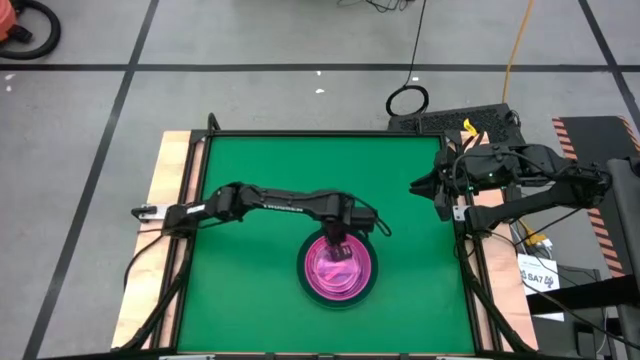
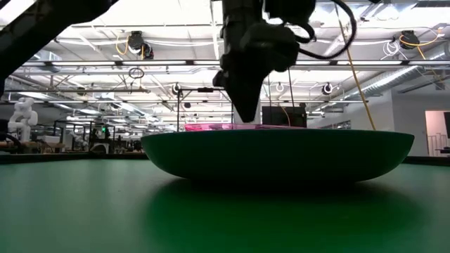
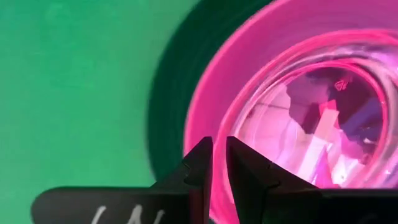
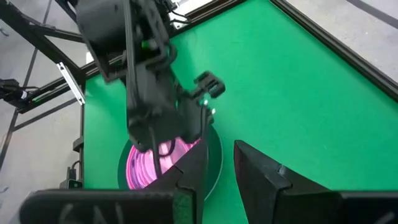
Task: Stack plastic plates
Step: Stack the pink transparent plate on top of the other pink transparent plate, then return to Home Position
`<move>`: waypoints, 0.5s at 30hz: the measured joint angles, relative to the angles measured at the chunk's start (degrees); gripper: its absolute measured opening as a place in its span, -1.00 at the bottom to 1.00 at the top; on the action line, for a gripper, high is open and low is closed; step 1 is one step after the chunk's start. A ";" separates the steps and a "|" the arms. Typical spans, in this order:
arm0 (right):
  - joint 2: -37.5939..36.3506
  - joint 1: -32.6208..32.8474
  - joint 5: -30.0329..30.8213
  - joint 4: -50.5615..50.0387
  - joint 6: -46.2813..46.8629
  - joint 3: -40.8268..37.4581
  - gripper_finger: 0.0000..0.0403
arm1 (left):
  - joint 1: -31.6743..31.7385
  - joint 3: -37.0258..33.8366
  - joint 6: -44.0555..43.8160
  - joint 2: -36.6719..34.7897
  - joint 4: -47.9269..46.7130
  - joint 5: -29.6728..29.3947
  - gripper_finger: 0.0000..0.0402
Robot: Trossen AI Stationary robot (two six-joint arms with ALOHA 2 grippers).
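Hot pink plates (image 1: 335, 268) in dark green plate (image 1: 371, 283), green table (image 1: 250, 160)

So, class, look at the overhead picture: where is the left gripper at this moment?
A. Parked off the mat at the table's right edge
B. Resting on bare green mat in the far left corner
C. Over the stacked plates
C: in the high view the left gripper is over the pink plates nested in the dark green plate.
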 joint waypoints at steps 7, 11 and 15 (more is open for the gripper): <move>0.02 0.02 0.00 0.05 -0.60 -0.02 -0.64 | -0.78 -0.02 0.03 1.34 1.02 -0.07 -0.75; 0.02 0.01 -0.02 0.03 -0.47 0.00 -0.64 | -0.76 0.57 -2.57 1.67 0.24 -0.41 -0.75; 0.02 0.00 -0.12 0.03 -0.44 -0.01 -0.64 | -0.76 2.23 -3.80 0.58 -1.77 -1.86 -0.75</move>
